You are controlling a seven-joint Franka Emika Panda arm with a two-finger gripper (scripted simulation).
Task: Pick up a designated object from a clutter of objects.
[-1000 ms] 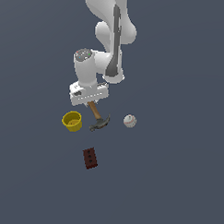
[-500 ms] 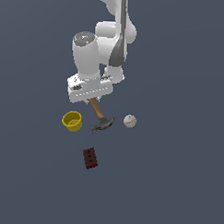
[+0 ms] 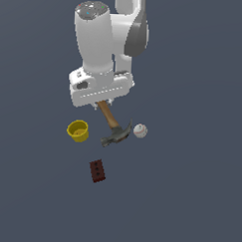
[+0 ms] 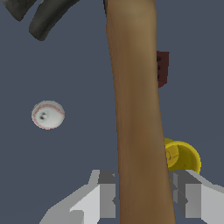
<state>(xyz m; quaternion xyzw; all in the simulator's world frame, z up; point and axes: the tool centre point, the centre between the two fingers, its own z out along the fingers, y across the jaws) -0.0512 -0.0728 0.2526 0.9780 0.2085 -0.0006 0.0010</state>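
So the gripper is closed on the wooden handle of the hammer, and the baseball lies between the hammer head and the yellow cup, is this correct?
Not quite. The gripper is closed on the hammer handle, but the exterior view shows the baseball on the far side of the hammer head from the yellow cup. The head lies between them.

There was one hammer (image 3: 114, 127), one yellow cup (image 3: 78, 131), one baseball (image 3: 140, 130) and one red-brown block (image 3: 97, 171)

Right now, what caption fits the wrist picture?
Robot hand clamped on a claw hammer's wooden handle, above a baseball, yellow cup and brown block.
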